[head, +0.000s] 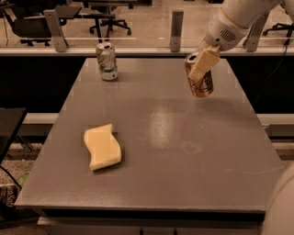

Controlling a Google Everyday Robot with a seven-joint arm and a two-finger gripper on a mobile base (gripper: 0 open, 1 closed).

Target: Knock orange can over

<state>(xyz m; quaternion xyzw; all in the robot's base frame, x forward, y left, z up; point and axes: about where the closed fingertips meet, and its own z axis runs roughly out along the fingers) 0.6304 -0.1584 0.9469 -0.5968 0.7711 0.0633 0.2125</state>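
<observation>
1. Yellow sponge [102, 147]: lies flat, toward the near left corner of the table [183, 151].
2. Orange can [204, 86]: tilted, near the far right corner.
3. Gripper [202, 69]: against that can's upper front; clamped.
4. White and green can [106, 61]: upright, far left corner.

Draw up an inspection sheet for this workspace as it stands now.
Surface: grey table, faint smudges and glare.
Job's things: orange can, far right part of the table, tilted with its top leaning picture-left; not lying flat.
Clutter: white and green can upright at the far left; yellow sponge lying flat, near left.
Grippers: gripper against the front of the orange can, on a white arm coming from the upper right.
Cables: thin dark line beyond the right edge, possibly a cable.
Surroundings: office chairs and grey posts behind.
</observation>
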